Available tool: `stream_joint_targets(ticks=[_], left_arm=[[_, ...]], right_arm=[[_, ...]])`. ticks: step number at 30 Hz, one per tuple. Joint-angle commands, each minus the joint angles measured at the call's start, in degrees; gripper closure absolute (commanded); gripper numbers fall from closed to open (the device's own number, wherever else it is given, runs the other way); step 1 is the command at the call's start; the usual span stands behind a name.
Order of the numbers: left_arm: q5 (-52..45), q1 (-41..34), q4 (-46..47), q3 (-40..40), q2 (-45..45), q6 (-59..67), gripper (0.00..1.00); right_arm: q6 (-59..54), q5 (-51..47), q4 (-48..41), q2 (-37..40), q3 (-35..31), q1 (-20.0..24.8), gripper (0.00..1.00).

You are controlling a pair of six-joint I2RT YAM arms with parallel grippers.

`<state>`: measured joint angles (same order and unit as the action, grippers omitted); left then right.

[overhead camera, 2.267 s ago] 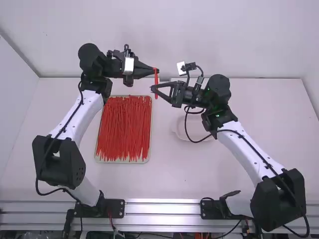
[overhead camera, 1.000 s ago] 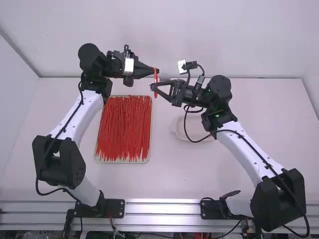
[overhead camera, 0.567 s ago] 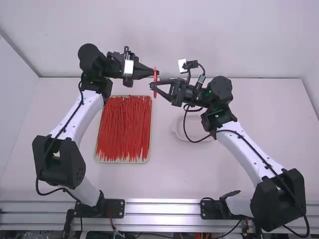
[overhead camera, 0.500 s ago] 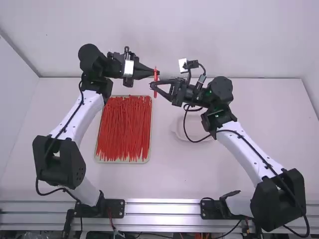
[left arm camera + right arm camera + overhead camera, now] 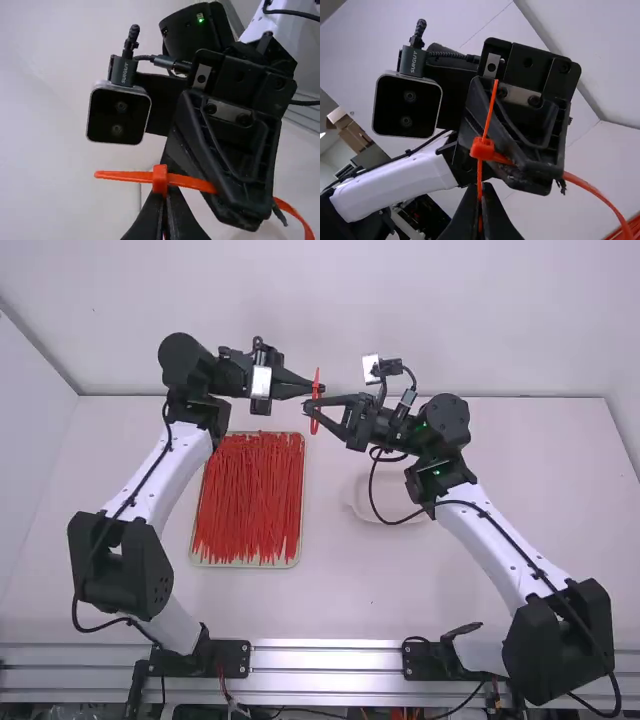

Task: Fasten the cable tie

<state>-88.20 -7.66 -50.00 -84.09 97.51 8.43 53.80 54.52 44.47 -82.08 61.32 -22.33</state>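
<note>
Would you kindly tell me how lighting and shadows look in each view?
High view: soft, even light, faint shadows on the table, no glare on the cable tie between left gripper and right gripper. Left wrist view: the right gripper looms dark against the pale wall, tie well lit. Right wrist view: likewise the left gripper.

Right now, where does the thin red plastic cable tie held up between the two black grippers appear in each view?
High view: the red plastic cable tie stands nearly upright between the left gripper and the right gripper.
Left wrist view: its strap crosses the front of the right gripper.
Right wrist view: its strap crosses the front of the left gripper.
Shared landmark: the tie's square head.
</note>
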Motion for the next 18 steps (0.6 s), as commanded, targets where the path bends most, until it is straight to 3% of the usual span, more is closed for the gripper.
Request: stream_joint_targets(ticks=[1, 18], left_arm=[[-1.49, -0.94, -0.46, 0.17, 0.26, -1.33, 0.98], [-1.53, -1.42, 0.07, 0.17, 0.24, 0.63, 0.99]], right_arm=[[0.0, -1.97, 0.35, 0.0, 0.96, 0.26, 1.0], [3.43, -1.88, 3.23, 0.0, 0.96, 2.21, 1.0]])
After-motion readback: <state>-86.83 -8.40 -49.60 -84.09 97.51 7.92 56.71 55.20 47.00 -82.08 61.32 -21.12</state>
